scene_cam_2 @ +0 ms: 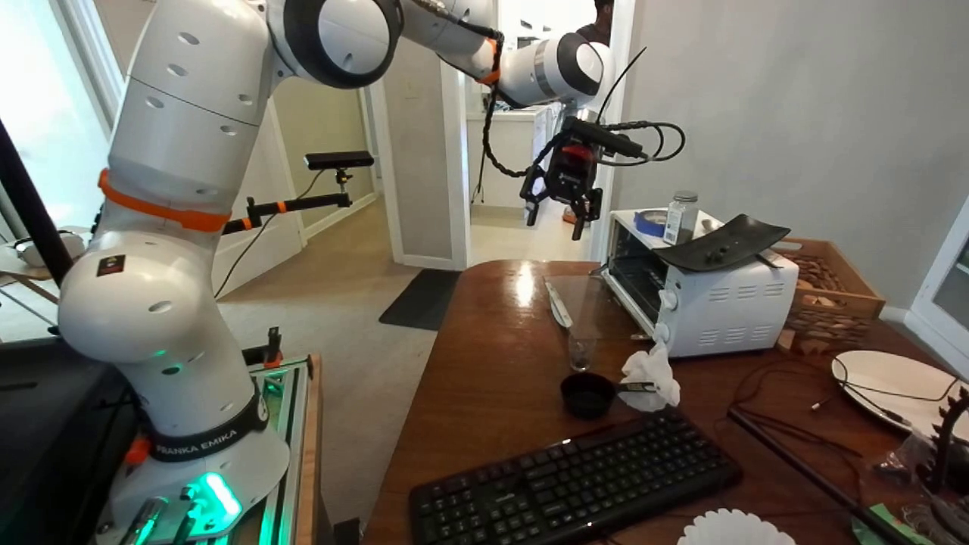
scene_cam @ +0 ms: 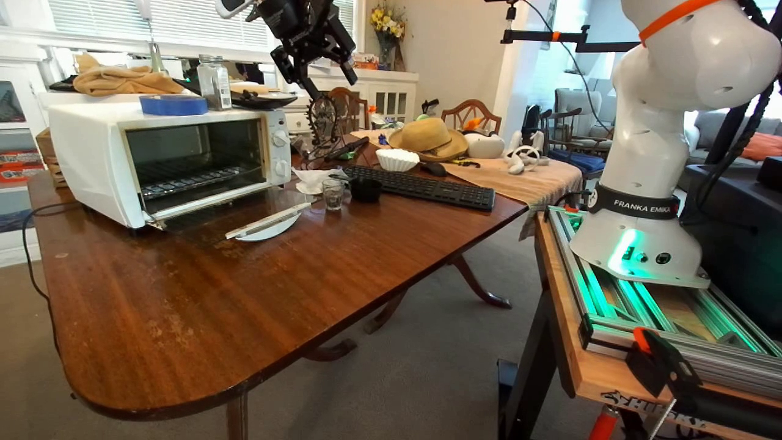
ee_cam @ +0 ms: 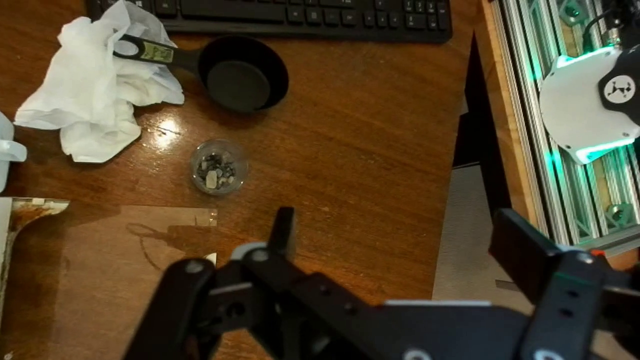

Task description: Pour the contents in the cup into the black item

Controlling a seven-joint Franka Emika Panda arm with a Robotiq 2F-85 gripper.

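The cup is a small clear glass with grey and pale pebbles inside. It stands upright on the table and shows in both exterior views. The black item is a small round pan-like cup with a handle. It sits close to the glass, also in both exterior views, and looks empty. Its handle end lies on white tissue. My gripper is open and empty. In both exterior views it hangs high above the table, apart from the glass.
A white toaster oven with its glass door lowered stands beside the glass. A black keyboard lies beyond the black cup. White tissue, a thin white-edged piece and a white fluted bowl are on the table.
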